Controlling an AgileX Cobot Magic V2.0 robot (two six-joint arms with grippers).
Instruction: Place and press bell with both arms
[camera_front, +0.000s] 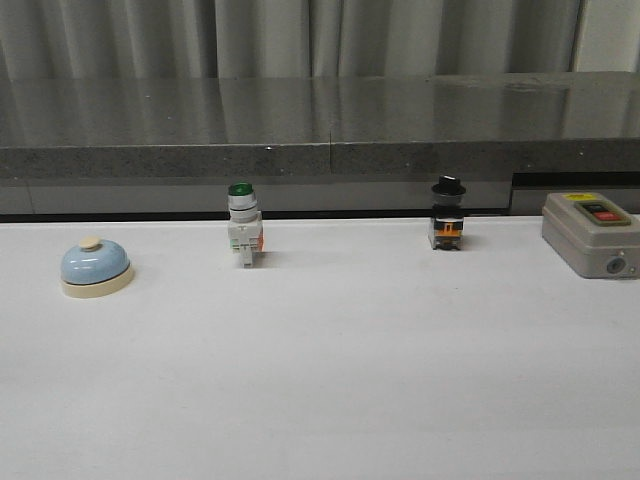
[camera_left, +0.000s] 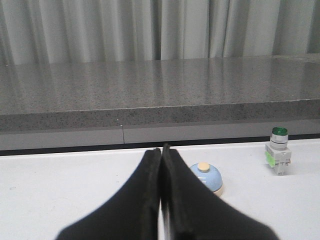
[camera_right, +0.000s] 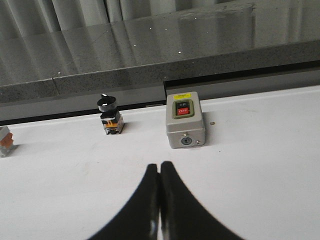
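Just beyond the left gripper (camera_left: 161, 152) and slightly to its right side, the bell (camera_left: 206, 176) is sitting on the white table (camera_left: 60, 190), light-blue dome up, cream button on top, cream base flat on the surface; the right finger is partly covering its lower-left edge in the left wrist view, but contact can't be told from that pic. L gripper is showing its fingers (camera_left: 145, 195) pressed together w/ no gap at the tips, nothing btwn them, i.e. fully closed and empty. Farther off to the same side, well apart from the bell, the green-capped switch (camera_left: 278, 157) is standing upright near the table's back edge. R gripper (camera_right: 160, 166) is likewise sitting w/ both fingers (camera_right: 176, 200) meeting at the tips, closed on nothing, hovering over bare table. Ahead of it and a bit right, the grey switch box (camera_right: 185, 120) w/ a red button is lying flat; ahead and to the left, the black-capped switch (camera_right: 109, 115) is standing upright. Neither arm is showing in the front view, where the bell (camera_front: 95, 267) is resting at the far left of the table, well apart from the green-capped switch (camera_front: 243, 225).
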